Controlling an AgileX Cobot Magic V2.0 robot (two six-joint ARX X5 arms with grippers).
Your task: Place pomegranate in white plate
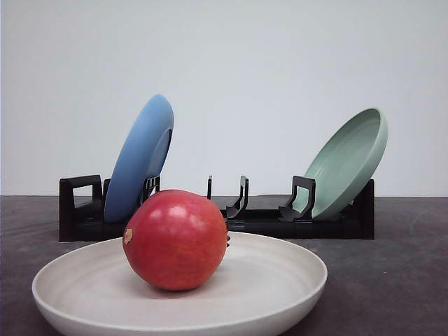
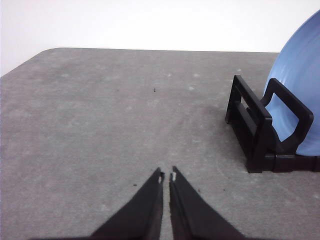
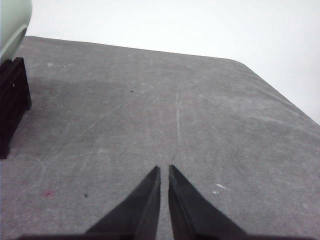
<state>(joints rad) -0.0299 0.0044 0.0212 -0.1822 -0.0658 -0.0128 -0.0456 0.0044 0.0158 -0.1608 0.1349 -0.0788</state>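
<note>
pomegranate (image 1: 176, 239): glossy red, round, resting inside plate, lower centre-left | white plate (image 1: 280, 280): cream, shallow, upright, bottom of frame

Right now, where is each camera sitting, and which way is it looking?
Front view: sits low at the table's near edge, facing forward at the pomegranate in the white plate, with the black rack behind; none of the robot's body is seen here.
Left wrist view: rides the left arm, looking down over the gray table; the shut left claw shows.
Right wrist view: rides the right arm, looking over the table; the shut right claw shows.
Shared: front and left wrist views both show the blue plate in the rack.
</note>
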